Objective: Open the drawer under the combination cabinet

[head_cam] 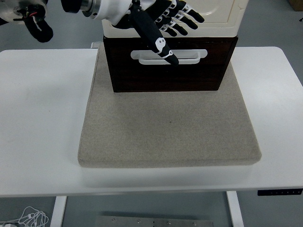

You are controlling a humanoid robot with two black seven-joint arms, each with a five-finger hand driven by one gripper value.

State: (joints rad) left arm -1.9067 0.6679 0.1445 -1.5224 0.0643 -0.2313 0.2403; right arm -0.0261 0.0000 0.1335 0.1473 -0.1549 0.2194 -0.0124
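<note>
While the table [42, 118] bears a mat [165, 127], the drawer [142, 75] is seen closed at its far edge — rigid, likely smooth-sliding — best hooked by its handle [189, 57]. The left hand [165, 28] hovers spread, nothing held.

Left hand [163, 28] spread — over drawer handle [169, 56]

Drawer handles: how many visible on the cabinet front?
1. A white handle sits across the dark drawer front, partly covered by the left hand. The cream upper unit is cropped, so more may be hidden.
</note>
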